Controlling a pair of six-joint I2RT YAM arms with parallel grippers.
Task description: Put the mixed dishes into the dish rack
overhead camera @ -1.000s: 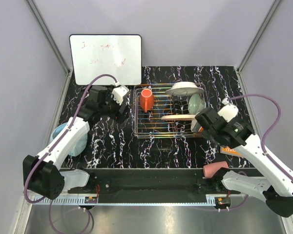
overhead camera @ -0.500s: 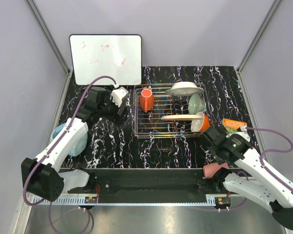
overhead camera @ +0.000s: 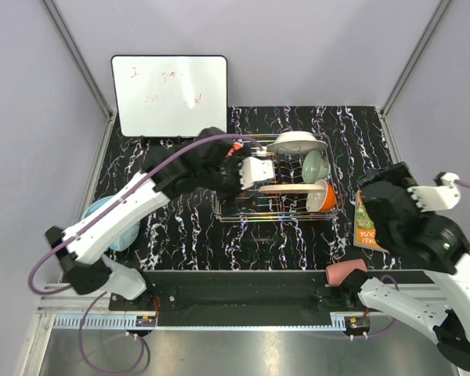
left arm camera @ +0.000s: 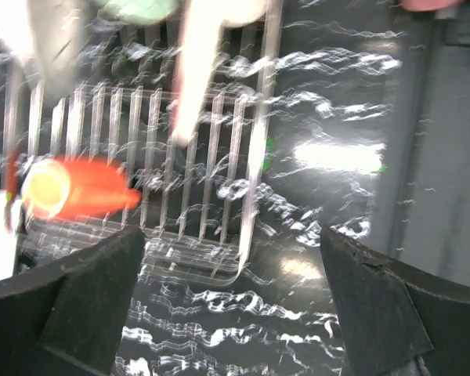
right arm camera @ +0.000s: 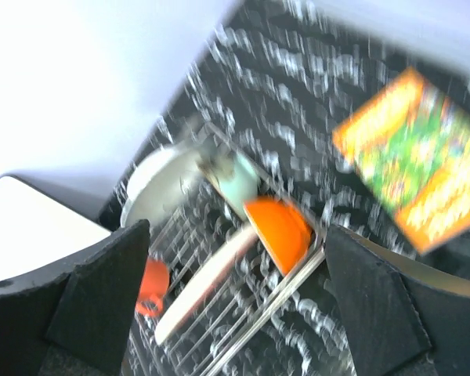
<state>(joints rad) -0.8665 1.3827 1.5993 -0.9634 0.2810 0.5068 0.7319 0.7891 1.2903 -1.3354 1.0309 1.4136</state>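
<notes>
Jaws, left and right, are being carried wide open, empty; the pink cup [overhead camera: 346, 272] outside the dish rack [overhead camera: 274, 208] is best straddled squarely.

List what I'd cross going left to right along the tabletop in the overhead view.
From left: blue headphones, dish rack, orange book. The pink cup overlaps the book sideways, so I skip it.

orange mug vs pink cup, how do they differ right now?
Colour: the mug is orange, the cup pink. Place: the mug sits inside the rack, at its left end in the top view; the cup is outside the rack, at the near edge of the table. Both are small drinking vessels.
</notes>
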